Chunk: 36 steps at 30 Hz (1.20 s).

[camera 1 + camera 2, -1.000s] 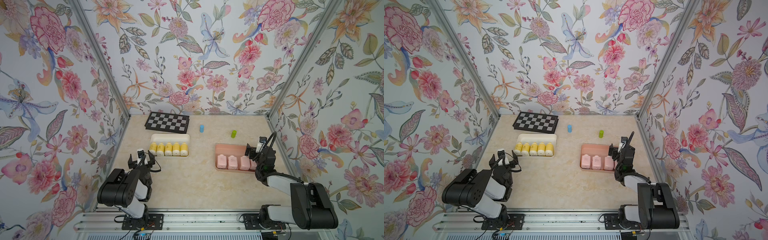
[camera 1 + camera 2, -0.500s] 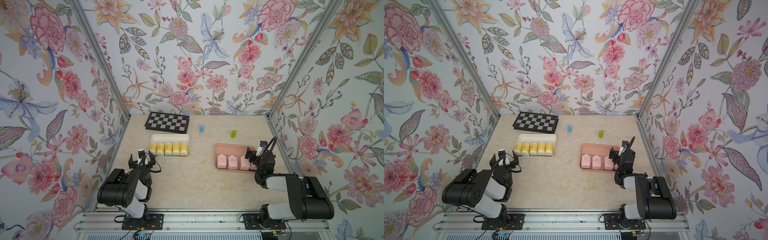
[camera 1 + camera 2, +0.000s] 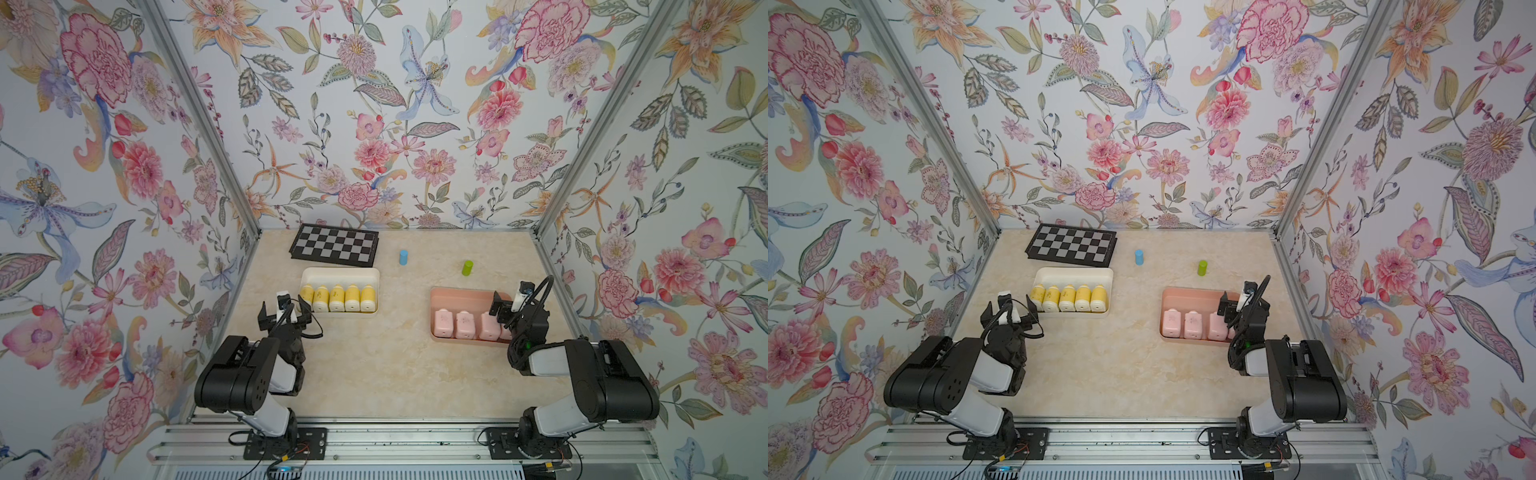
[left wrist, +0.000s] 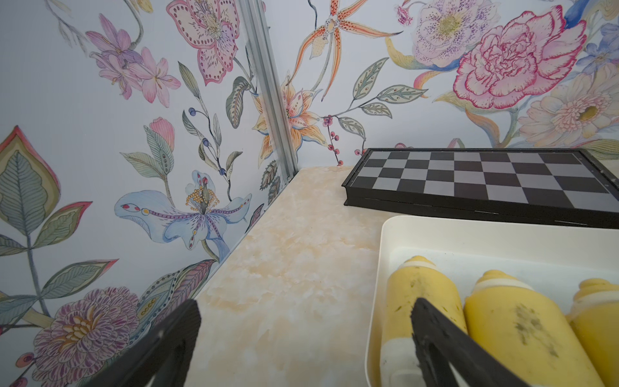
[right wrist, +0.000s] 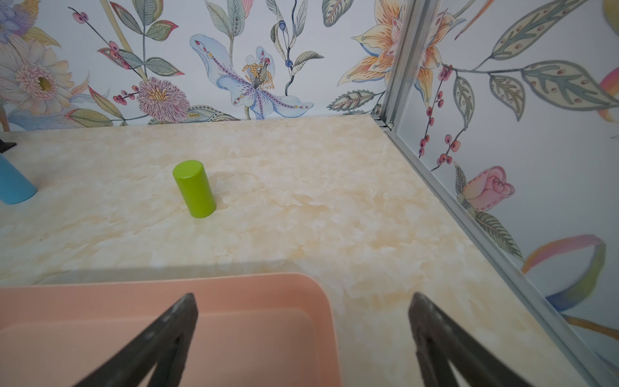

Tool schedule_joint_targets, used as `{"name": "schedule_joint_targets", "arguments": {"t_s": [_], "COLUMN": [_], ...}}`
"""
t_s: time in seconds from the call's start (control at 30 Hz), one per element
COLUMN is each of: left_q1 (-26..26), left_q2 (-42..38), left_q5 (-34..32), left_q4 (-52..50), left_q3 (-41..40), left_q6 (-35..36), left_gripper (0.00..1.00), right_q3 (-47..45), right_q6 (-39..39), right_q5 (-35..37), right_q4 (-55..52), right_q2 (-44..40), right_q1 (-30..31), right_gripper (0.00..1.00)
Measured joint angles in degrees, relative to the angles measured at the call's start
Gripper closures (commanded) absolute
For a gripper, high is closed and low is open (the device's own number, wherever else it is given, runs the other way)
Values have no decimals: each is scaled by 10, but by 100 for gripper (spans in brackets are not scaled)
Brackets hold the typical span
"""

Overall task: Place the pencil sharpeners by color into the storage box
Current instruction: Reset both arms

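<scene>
Black and bulkiest, the left gripper [image 3: 284, 312] and the right gripper [image 3: 512, 306] both stand spread wide with nothing between their jaws. Each sits farther from the chessboard [image 3: 334, 250] than the box it faces. Every sharpener in view already lies in a box of its own colour, so I judge the sorting done and the step in hand to be the close-out. The next move calls only for drawing both grippers back without nudging a rim, and one jaw of the right gripper hangs over the pink box's corner.

The cream storage box [image 3: 340, 272] lies just beside the chessboard's near edge. The pink storage box [image 3: 465, 293] sits well apart from the chessboard, toward the right arm's side.

Five yellow sharpeners [image 3: 336, 298] lie side by side in the half of their box away from the chessboard. Their long axes are parallel and run straight toward it, with rounded necks pointing at it and white bases away. Four pink sharpeners [image 3: 463, 324] line the box edge farthest from the chessboard, the last partly hidden by the right gripper. They are stubby, and their caps seem to face the same way.

Smallest are the blue cylinder [image 3: 403, 257], near the chessboard's corner, and the green cylinder [image 3: 467, 268], farther off. Both stand upright outside the boxes.
</scene>
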Motion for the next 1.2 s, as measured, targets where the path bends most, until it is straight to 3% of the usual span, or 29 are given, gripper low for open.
{"name": "schedule_joint_targets", "arguments": {"t_s": [1.2], "left_q1": [0], "left_q2": [0], "left_q5": [0], "left_q4": [-46], "left_q3": [28], "left_q6": [0], "left_gripper": [1], "right_q3": [0], "right_q6": [-1], "right_q5": [0], "right_q4": [5], "right_q2": [3], "right_q1": [5], "right_gripper": [0]}}
